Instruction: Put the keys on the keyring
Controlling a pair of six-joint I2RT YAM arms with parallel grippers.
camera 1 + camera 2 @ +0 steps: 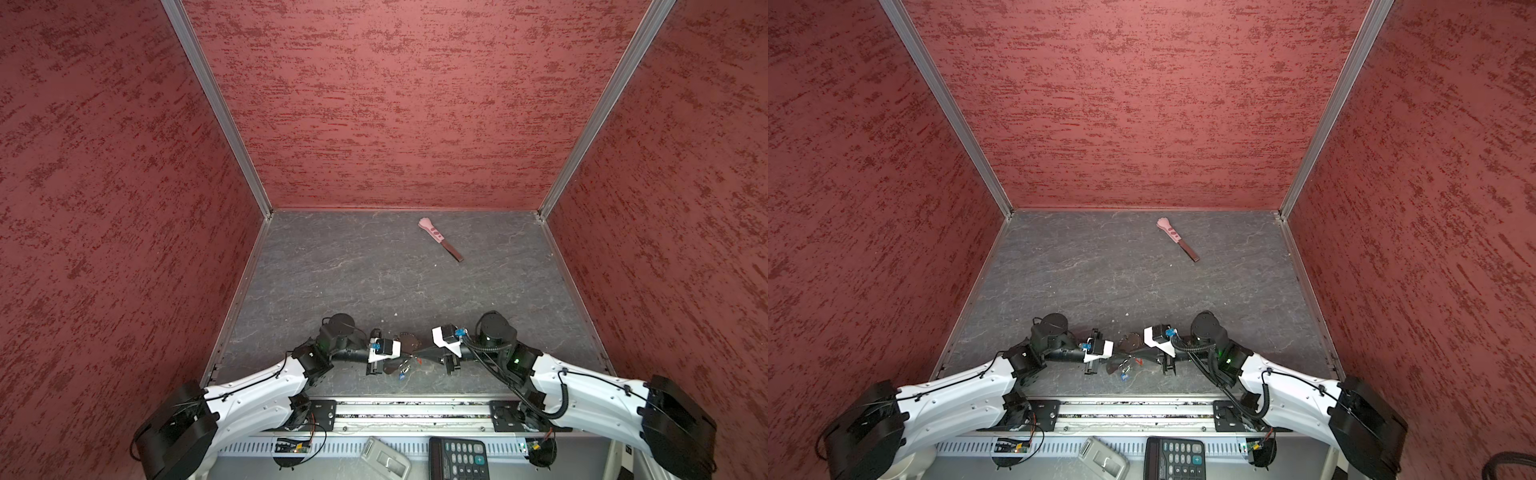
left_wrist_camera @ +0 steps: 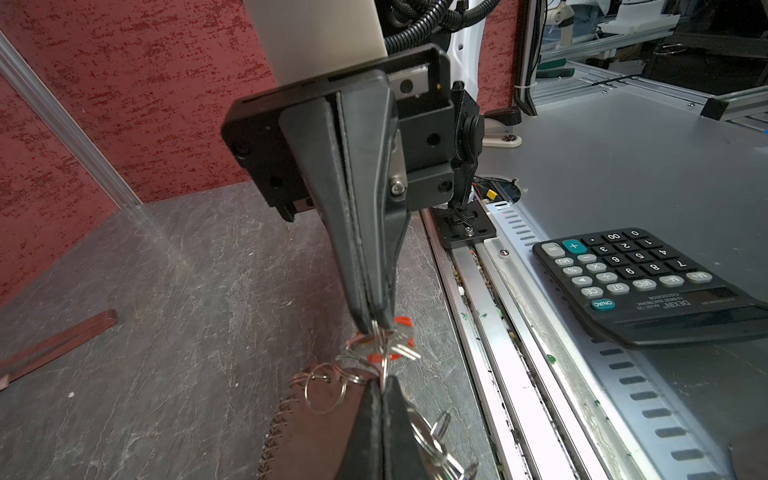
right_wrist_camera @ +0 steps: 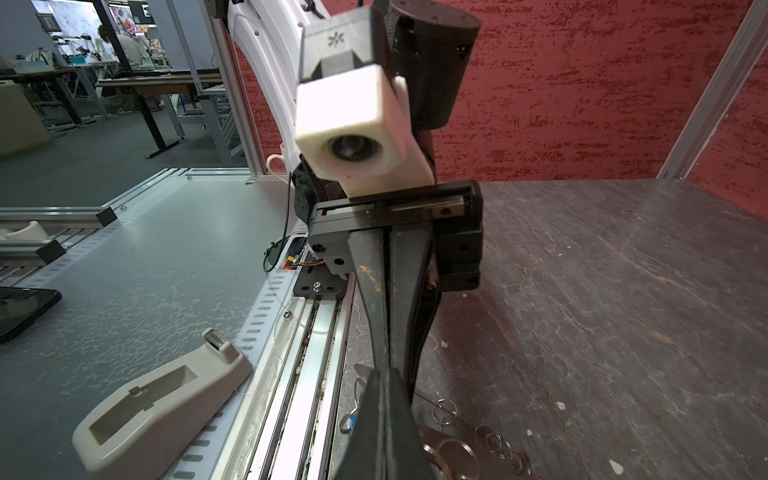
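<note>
1. In both top views: left hand point(image 1: 405, 359) and right hand point(image 1: 420, 355) tip to tip at 6 o'clock of the desk point(image 1: 332, 270), well above it; red key point(image 1: 420, 361) and blue key point(image 1: 402, 376) just beside the tips; pink-handled tool point(image 1: 440, 239) well apart toward 1 o'clock.
2. In the left wrist view: both hands pinched fully shut, the left seemingly on a silver link of the keyring point(image 2: 320, 390), the right seemingly on the thin ring carrying the red key point(image 2: 402, 332); brown strap end flat on the desk.
3. In the right wrist view: shut tips meeting; more silver links hanging in the air just beside them; blue key point(image 3: 352, 422) partly hidden behind the right hand.
4. Judged step: threading the red key onto a link. Needed next: a steady hold on the link and a slow feed of the ring through the split, with no slip of either pinch.
</note>
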